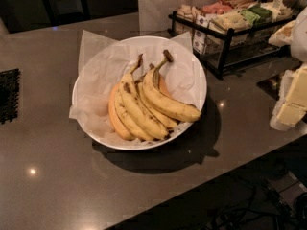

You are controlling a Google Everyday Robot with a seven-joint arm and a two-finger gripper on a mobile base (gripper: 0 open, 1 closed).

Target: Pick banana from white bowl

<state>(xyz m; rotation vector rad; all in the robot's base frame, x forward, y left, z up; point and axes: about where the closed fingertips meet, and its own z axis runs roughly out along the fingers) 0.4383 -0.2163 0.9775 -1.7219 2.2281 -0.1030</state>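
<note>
In the camera view, the gripper sits at the right edge above the desk, cut off by the frame, and whether it is released or clenched cannot be told. Well apart to its left, the banana lies atop other bananas in the paper-lined white bowl.

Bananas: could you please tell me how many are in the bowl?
5 in the white bowl: orange banana leftmost, then speckled banana, two middle bananas, right banana on top. Others may hide beneath; tool partly in view.
</note>
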